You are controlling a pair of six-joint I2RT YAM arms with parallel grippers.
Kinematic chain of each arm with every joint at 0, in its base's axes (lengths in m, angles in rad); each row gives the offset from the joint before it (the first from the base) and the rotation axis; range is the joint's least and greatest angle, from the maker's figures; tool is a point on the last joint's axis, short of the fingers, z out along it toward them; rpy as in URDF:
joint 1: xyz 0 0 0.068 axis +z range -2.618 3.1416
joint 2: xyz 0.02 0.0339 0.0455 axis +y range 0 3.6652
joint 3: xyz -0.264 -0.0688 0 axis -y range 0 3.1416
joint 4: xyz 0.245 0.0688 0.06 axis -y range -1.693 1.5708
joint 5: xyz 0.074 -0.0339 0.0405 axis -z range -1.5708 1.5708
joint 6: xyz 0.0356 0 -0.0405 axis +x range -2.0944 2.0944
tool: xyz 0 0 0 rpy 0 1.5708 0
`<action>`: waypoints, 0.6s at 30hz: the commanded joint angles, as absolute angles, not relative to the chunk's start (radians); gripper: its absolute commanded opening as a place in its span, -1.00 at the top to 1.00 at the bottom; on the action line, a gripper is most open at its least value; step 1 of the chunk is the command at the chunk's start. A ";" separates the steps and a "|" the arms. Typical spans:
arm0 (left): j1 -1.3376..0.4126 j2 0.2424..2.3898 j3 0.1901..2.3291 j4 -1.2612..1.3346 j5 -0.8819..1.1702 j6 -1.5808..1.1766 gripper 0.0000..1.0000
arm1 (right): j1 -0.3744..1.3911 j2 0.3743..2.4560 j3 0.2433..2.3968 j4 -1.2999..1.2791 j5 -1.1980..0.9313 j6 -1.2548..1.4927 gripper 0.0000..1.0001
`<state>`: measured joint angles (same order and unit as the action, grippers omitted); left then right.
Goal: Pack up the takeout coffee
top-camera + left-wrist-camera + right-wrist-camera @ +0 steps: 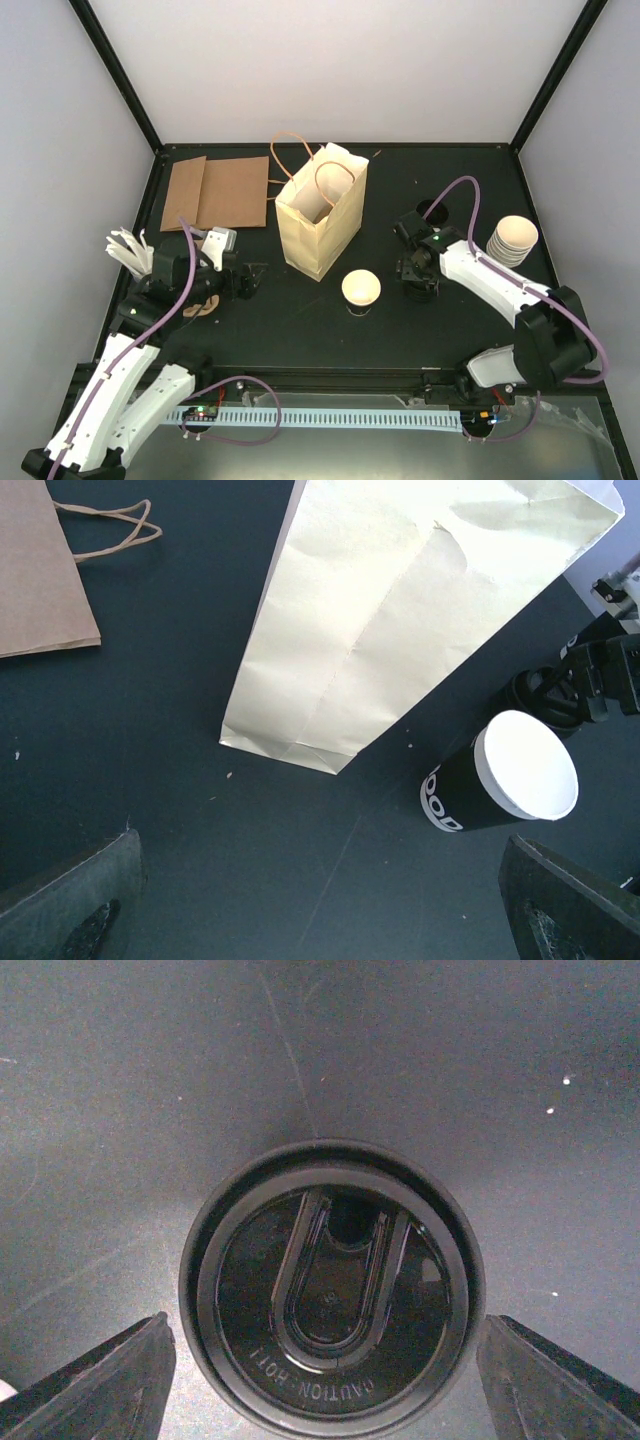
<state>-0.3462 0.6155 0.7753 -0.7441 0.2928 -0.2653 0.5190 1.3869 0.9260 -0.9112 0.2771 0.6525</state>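
Observation:
The takeout coffee cup (361, 289) stands upright and uncovered near the table's middle, just right of the cream paper bag (322, 210), which stands open. In the left wrist view the cup (510, 780) has a white inside and a black wall with white letters, next to the bag (400, 620). My left gripper (245, 282) hovers open left of the bag, nothing between its fingers (70, 900). My right gripper (418, 288) points down just right of the cup. It is open (322, 1345), its fingers (110, 1380) flanking a black lid (330, 1290) that lies flat on the table.
A flat brown paper bag (215, 192) lies at the back left. A stack of cream cups (512, 241) stands at the right, with another black lid (432, 210) behind my right arm. White paper pieces (130, 250) sit beside the left arm.

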 commanded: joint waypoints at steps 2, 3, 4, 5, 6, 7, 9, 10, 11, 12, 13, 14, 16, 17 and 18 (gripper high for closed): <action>-0.342 0.618 0.778 -0.718 0.311 -0.252 -0.98 | 0.500 1.414 0.960 -0.884 0.292 0.652 -0.69; -0.341 0.618 0.776 -0.718 0.311 -0.252 -0.98 | 0.497 1.418 0.960 -0.880 0.292 0.651 -0.69; -0.342 0.620 0.776 -0.718 0.311 -0.252 -0.98 | 0.495 1.420 0.959 -0.876 0.288 0.652 -0.69; -0.342 0.620 0.776 -0.716 0.311 -0.251 -0.98 | 0.491 1.423 0.959 -0.871 0.282 0.651 -0.69; -0.342 0.623 0.777 -0.717 0.312 -0.251 -0.98 | 0.488 1.426 0.961 -0.869 0.280 0.650 -0.68; -0.342 0.624 0.776 -0.717 0.313 -0.252 -0.97 | 0.485 1.428 0.963 -0.868 0.279 0.652 -0.67; -0.342 0.624 0.778 -0.716 0.314 -0.252 -0.98 | 0.481 1.432 0.968 -0.869 0.278 0.651 -0.65; -0.342 0.622 0.776 -0.717 0.314 -0.252 -0.98 | 0.480 1.436 0.968 -0.870 0.277 0.650 -0.64; -0.342 0.621 0.775 -0.717 0.313 -0.252 -0.98 | 0.478 1.438 0.968 -0.870 0.277 0.650 -0.64; -0.341 0.620 0.776 -0.717 0.313 -0.252 -0.98 | 0.477 1.440 0.968 -0.872 0.279 0.650 -0.64; -0.342 0.621 0.776 -0.717 0.313 -0.252 -0.98 | 0.477 1.441 0.968 -0.872 0.281 0.650 -0.64; -0.342 0.619 0.776 -0.717 0.313 -0.252 -0.97 | 0.477 1.441 0.967 -0.873 0.285 0.650 -0.64; -0.342 0.620 0.776 -0.718 0.313 -0.251 -0.98 | 0.474 1.441 0.961 -0.871 0.286 0.650 -0.64; -0.342 0.620 0.776 -0.717 0.314 -0.252 -0.98 | 0.474 1.443 0.959 -0.869 0.286 0.650 -0.64; -0.342 0.619 0.776 -0.717 0.314 -0.252 -0.98 | 0.475 1.444 0.958 -0.868 0.285 0.649 -0.64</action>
<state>-0.3462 0.6174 0.7753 -0.7425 0.2932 -0.2653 0.4824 1.4384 0.9474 -0.8879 0.2771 0.6525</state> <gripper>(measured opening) 0.989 0.822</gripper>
